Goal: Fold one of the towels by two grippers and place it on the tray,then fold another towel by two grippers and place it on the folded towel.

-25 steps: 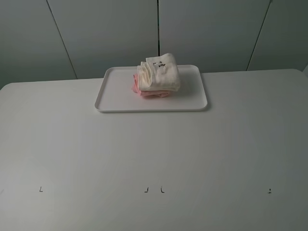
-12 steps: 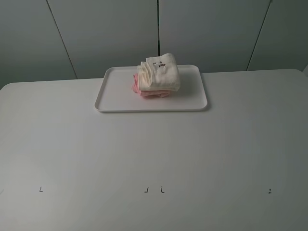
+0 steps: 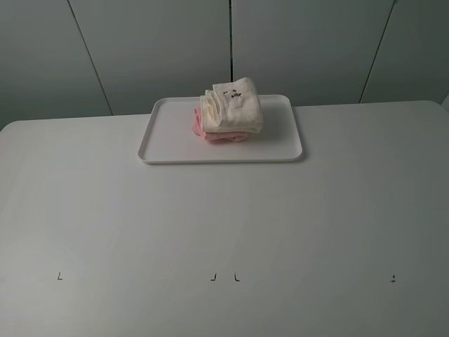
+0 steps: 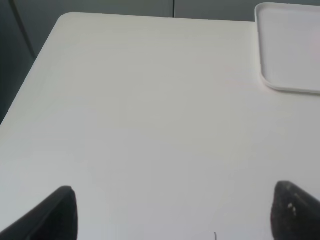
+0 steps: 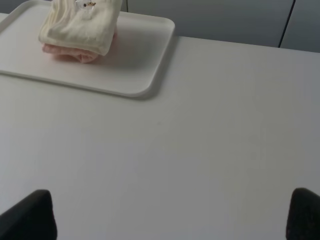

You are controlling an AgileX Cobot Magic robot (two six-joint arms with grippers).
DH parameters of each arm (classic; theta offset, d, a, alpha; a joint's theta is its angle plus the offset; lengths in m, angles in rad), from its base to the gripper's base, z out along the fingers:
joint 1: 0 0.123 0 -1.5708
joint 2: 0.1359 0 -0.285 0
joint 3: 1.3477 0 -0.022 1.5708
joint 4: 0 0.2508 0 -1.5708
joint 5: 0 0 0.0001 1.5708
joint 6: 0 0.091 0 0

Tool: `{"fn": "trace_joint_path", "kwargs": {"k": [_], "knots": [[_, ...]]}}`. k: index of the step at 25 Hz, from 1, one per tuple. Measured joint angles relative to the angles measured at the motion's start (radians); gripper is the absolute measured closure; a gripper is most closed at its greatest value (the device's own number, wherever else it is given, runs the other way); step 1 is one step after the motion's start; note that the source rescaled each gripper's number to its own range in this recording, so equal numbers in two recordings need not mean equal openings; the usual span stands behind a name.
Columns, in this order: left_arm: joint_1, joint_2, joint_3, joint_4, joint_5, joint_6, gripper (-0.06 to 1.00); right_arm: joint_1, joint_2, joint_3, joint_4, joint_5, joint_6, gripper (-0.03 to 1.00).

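The white tray [image 3: 172, 144] lies at the table's far middle. On it the folded pink towel [image 3: 199, 127] sits under the folded cream-white towel [image 3: 233, 107], which has a small dark mark on top. The right wrist view shows the same stack, cream-white towel [image 5: 80, 27] over pink towel [image 5: 75, 54], on the tray [image 5: 140, 65]. My right gripper [image 5: 172, 217] stands open over bare table, far from the tray. My left gripper [image 4: 172, 215] is open too, with a corner of the tray [image 4: 287, 50] ahead. Neither gripper appears in the exterior high view.
Small black marks [image 3: 224, 276] dot the near part of the white table. Grey panels stand behind the table's far edge. In the left wrist view the table's edge [image 4: 30, 75] drops off beside the left gripper.
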Motion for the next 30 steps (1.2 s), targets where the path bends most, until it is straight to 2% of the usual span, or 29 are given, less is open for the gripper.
{"fn": "trace_joint_path", "kwargs": {"k": [30], "knots": [[0.000,0.000,0.000,0.008,0.000,0.018,-0.05,0.000,0.000,0.000,0.002,0.000,0.000,-0.03]]}}
